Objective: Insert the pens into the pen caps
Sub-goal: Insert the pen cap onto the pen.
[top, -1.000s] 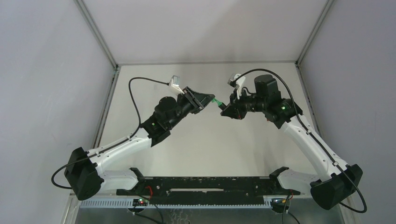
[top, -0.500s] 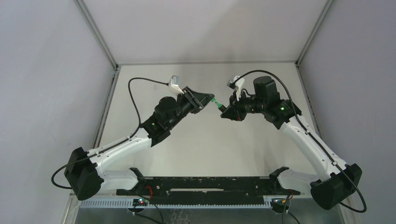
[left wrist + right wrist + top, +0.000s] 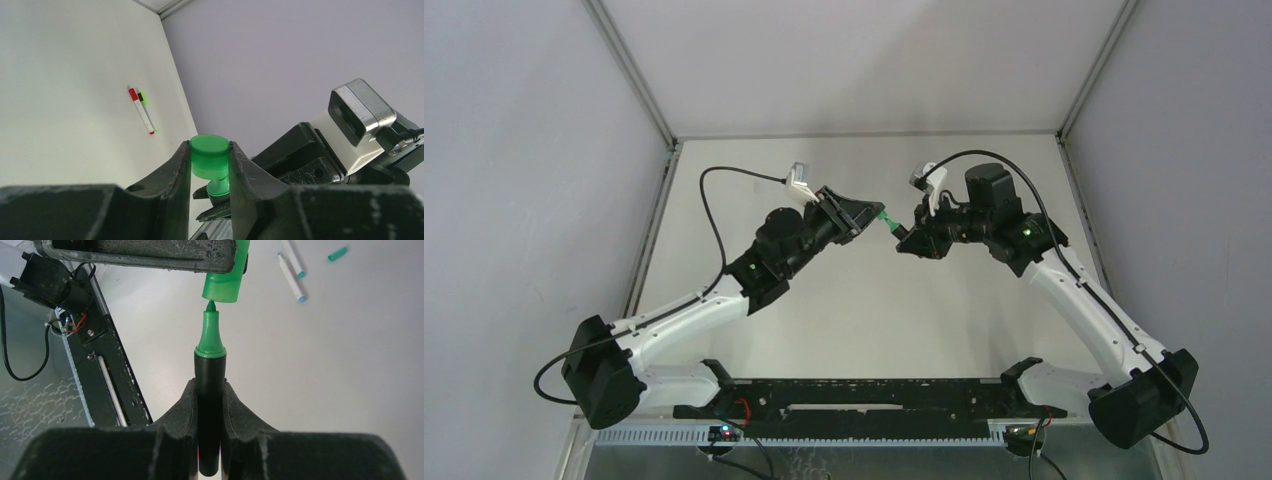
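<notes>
1. Over the far half of the table [image 3: 864, 320], both arms meet tip to tip in mid-air, L arm coming from the left, R arm from the right.
2. L gripper [image 3: 210, 150]: fingers narrow, clamped on the sides of a chunky bright green cap [image 3: 210, 157]. Cap's closed flat end faces the L wrist cam; open end points toward the R arm.
3. R gripper [image 3: 210, 390]: fingers narrow, clamped on the barrel of a thick black marker [image 3: 209, 375]. Its green collar and nib stick out past the fingertips.
4. Marker and green cap are roughly in line. Nib sits right at the cap's mouth and the collar is fully outside, so it is not seated. Can't tell if the nib touches the rim.
5. R wrist view, on the table beyond the cap: white pen w/ blue tip [image 3: 291, 279] and white pen w/ teal tip [image 3: 295, 259] lie side by side, close together. A loose teal cap [image 3: 338, 253] lies to their right, apart from both.
6. L wrist view, near the right wall: red-ended pen [image 3: 141, 112] and green-ended pen [image 3: 149, 116], both w/ white barrels, lie parallel and nearly touching.
7. Top view: black rail [image 3: 864, 385] w/ wiring runs between the arm bases at the near edge.
</notes>
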